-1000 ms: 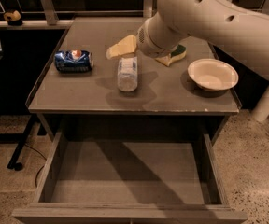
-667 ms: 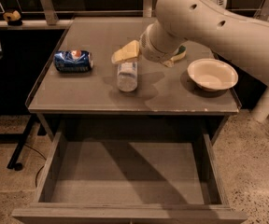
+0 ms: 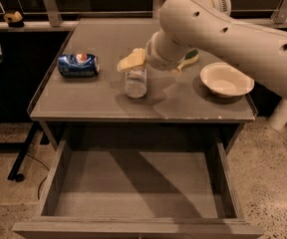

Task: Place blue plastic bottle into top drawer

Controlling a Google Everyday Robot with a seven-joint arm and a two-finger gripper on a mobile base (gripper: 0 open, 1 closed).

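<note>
Hovering: my gripper (image 3: pixel 136 62) sits at the far end of the blue plastic bottle (image 3: pixel 136 82), upper centre of the frame. Whether it touches the bottle or hangs just over it, I cannot tell.
Grip state: cannot tell. My own wrist covers the working end from this view.
Bottle: lying on its side on the grey table (image 3: pixel 98 101), mid-tabletop, long axis pointing toward the lower edge of the frame. It is not lifted.
Drawer: the top drawer (image 3: pixel 133 183) is pulled open across the lower half of the frame, below the table's front edge, with its bottom bare.
Step, my read: grasp not confirmed, and carry and release both remain.
Risk, roll: the bottle is round and on its side. An off-centre touch could send it left toward the soda can (image 3: pixel 78 65) or right toward the bowl (image 3: pixel 226 79).
Risk, slip: a hold near one end of thin plastic may let the body pivot and drop on the lift.
Risk, transfer: a low carry could clip the table's front lip, and a release too far forward could miss the drawer.
Risk, sweep: my forearm passes over the bowl, so a low swing could knock it.
Arm pose: I enter from the right edge and run left across the upper right. The big joint is at top centre, and the wrist is folded down onto the bottle.
</note>
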